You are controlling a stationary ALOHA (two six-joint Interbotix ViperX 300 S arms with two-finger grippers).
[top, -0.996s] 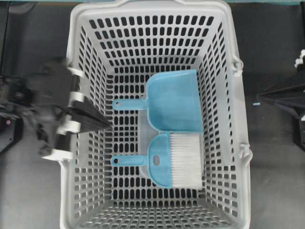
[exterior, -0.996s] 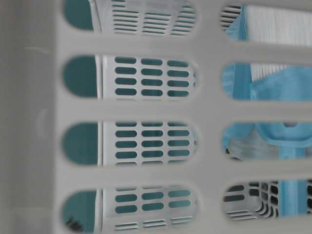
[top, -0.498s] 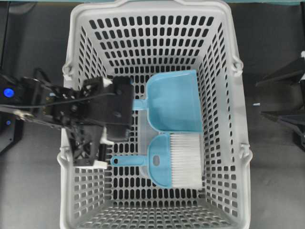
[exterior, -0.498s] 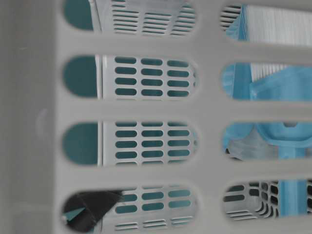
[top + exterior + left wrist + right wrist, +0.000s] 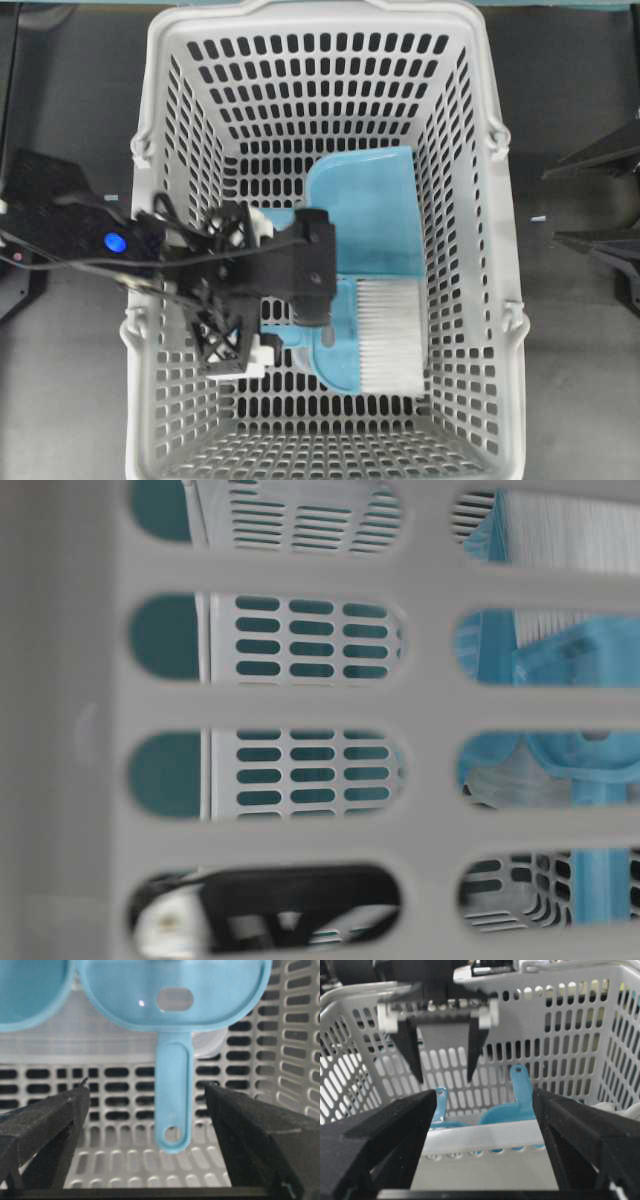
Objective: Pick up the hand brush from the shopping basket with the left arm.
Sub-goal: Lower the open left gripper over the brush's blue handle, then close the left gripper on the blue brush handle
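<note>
I have the left gripper (image 5: pixel 145 1105) inside the shopping basket (image 5: pixel 160 110), with its jaws spread wide and nothing between them but air. In the wrist view the two black fingers (image 5: pixel 45 1120) sit at the lower left and lower right of the frame, and the thin handle of the hand brush (image 5: pixel 173 1095) runs down the middle between them, touching neither. The brush lies flat on the basket floor; in the overhead view its white bristles (image 5: pixel 388 335) fan toward the right, in the lower centre of the frame, while the arm covers most of its handle. The dustpan (image 5: pixel 365 215) lies just above it in that view, close beside it; I cannot tell whether the two touch. My judgement is that the step in hand is the final descent onto the handle. To do it well I would keep the handle centred between the fingers, lower until the fingertips straddle it near the floor, and close only then. The handle is narrow and flat, so closing too high would likely miss or pinch only its edge. I would also watch that the upper finger stays clear of the dustpan's handle. The right gripper (image 5: pixel 480 1160) is also wide open and empty, parked outside the basket.
</note>
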